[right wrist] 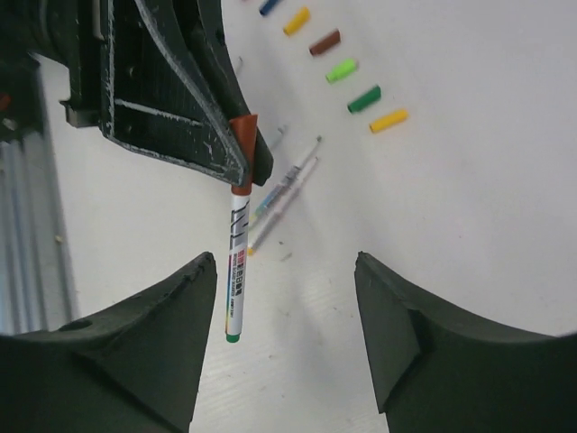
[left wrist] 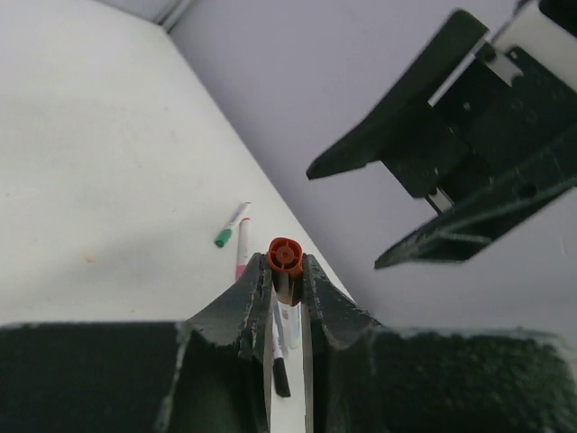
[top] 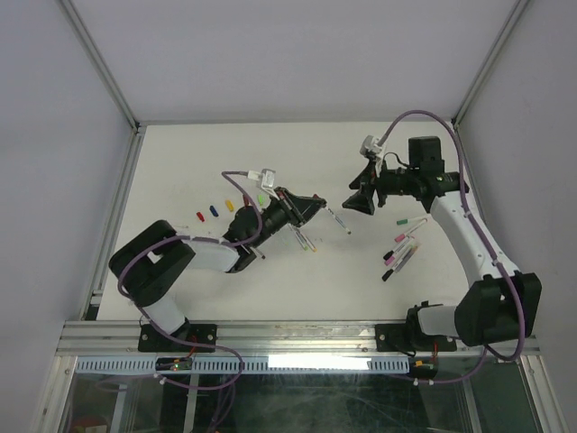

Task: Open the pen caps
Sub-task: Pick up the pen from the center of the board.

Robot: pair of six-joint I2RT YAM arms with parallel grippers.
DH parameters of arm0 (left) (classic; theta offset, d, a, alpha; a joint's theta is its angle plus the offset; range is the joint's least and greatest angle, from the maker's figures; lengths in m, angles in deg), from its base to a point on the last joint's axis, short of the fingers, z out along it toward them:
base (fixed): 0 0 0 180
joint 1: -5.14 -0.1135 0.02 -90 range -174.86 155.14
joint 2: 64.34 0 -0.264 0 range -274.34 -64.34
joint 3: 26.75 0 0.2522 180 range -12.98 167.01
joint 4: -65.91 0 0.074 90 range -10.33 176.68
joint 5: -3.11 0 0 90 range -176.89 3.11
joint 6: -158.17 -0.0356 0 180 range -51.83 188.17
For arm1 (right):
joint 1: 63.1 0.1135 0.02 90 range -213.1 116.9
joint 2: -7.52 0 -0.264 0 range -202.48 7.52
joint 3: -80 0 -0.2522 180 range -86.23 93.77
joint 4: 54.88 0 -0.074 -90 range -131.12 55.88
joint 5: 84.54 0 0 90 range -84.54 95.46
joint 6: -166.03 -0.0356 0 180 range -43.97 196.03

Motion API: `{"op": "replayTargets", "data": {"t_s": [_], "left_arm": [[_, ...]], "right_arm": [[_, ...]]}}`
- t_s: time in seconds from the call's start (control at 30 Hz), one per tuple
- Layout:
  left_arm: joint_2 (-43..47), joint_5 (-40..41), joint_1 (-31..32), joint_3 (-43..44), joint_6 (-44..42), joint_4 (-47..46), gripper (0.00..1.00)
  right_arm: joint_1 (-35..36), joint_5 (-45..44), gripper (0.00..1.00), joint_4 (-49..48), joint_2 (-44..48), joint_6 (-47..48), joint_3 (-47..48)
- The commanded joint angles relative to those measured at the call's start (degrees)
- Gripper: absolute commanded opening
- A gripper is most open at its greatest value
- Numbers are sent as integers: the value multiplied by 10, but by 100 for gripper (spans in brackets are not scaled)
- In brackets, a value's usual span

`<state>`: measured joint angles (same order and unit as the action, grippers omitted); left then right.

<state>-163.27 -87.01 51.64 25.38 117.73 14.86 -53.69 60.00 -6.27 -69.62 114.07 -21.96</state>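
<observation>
1. While the orange-brown cap [right wrist: 242, 135] sits pinched end-on between the pressed-together fingers of the left claw [left wrist: 286, 271], its pen has not parted from it. The white barrel [right wrist: 236, 262] juts straight out of that claw's tip towards the right claw.
2. The right claw [right wrist: 284, 262] stands spread and holds nothing. The barrel's free end lies just beside one of its fingers, off the middle of the gap.
3. Step in hand, by my reading: uncapping this one pen, with the cap secured and the barrel not yet gripped.
4. The next move calls for the right claw to shift sideways until the barrel is centred and close on it, and for the left claw to let go right after.
5. Behind the left claw a row of loose caps [right wrist: 364, 99] lies on the table. Beneath that claw lie slim pens [right wrist: 287, 180], probably bare-tipped, though too small to be sure.
6. Near the right claw's forearm lies a cluster of capped pens [top: 401, 245], work left to do.
</observation>
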Motion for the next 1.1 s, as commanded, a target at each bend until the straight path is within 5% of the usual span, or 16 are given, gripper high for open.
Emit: {"op": "replayTargets", "data": {"t_s": [0.0, 0.3, 0.4, 0.7, 0.93, 1.07], "left_arm": [[87, -111, -4, -56, -87, -98, 0], [234, -159, -2, -139, -118, -59, 0], [247, -145, 4, -150, -131, -59, 0], [235, -118, 18, -144, -145, -69, 0], [212, -115, 24, -130, -148, -68, 0], [208, -108, 24, -130, -145, -74, 0]], "right_arm": [[12, 91, 65, 16, 52, -108, 39], [48, 183, 71, -132, 104, -261, -90], [59, 204, 71, -224, 114, -325, -145], [128, 173, 66, -280, 105, -342, -188], [152, 166, 38, -281, 86, -341, -183], [154, 165, 7, -279, 82, -340, -182]]}}
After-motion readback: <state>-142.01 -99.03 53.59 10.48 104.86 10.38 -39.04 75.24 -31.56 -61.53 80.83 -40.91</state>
